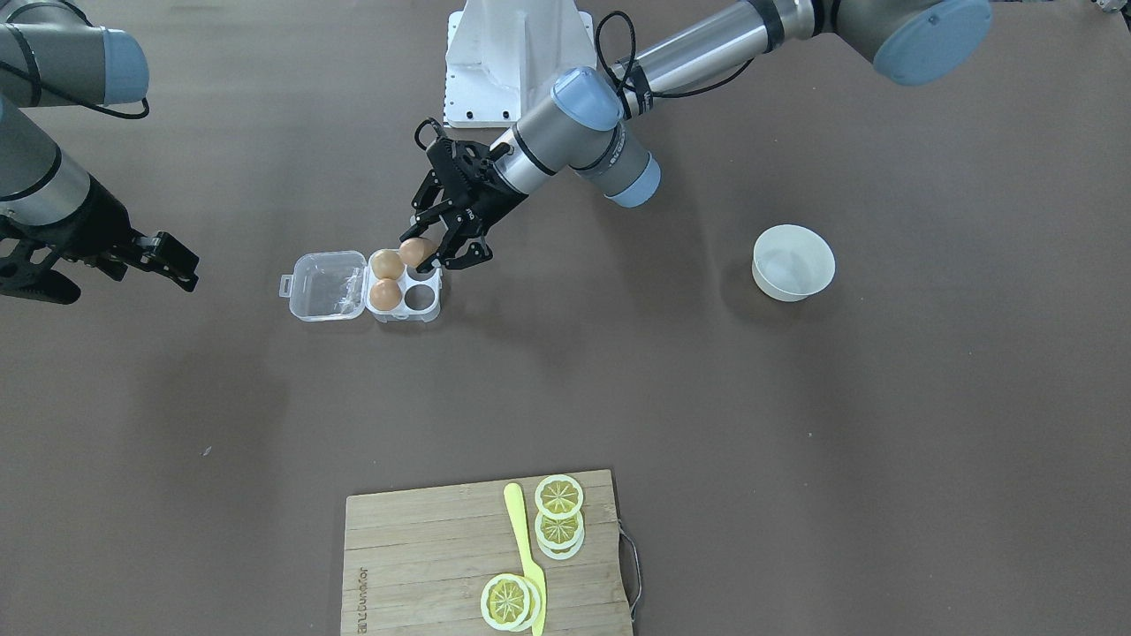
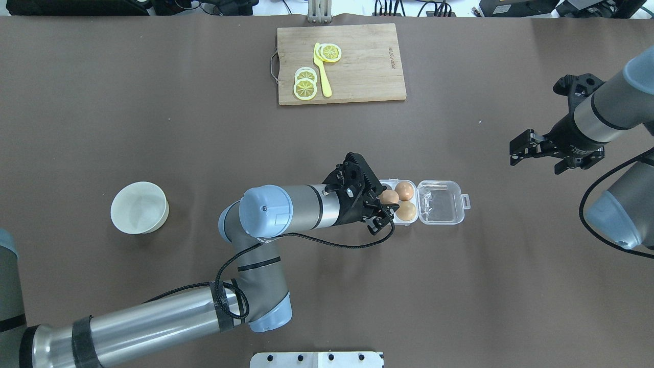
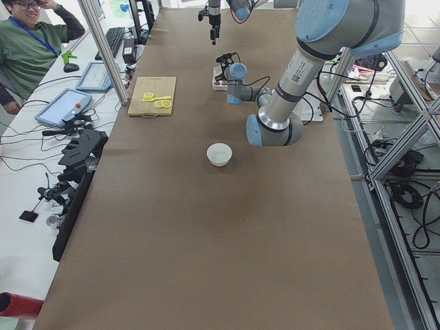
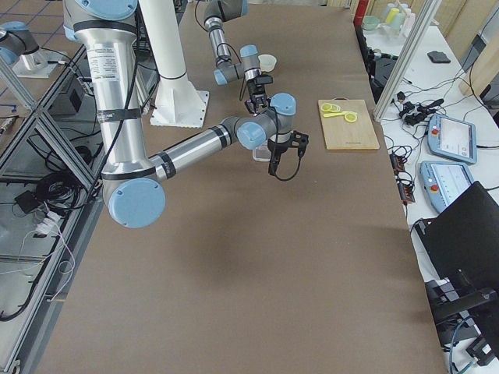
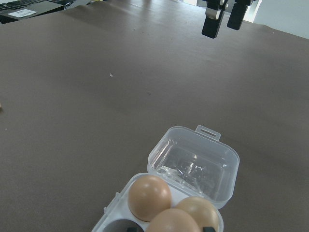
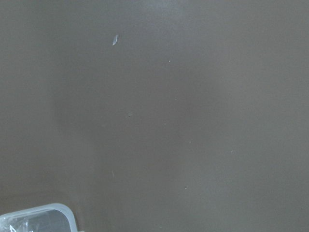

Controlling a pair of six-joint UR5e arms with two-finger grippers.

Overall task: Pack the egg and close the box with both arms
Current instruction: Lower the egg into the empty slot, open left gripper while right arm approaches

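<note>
Nearest us, the left tool was clamped on a light-brown egg at the near left cup of the clear box. Two other eggs sat in the right cups, and the lid lay open flat to the right. A white bowl stood well to the left on the table. Farther right, the right tool hung with fingers apart. Farthest lay the cutting board with lemon slices.
</note>
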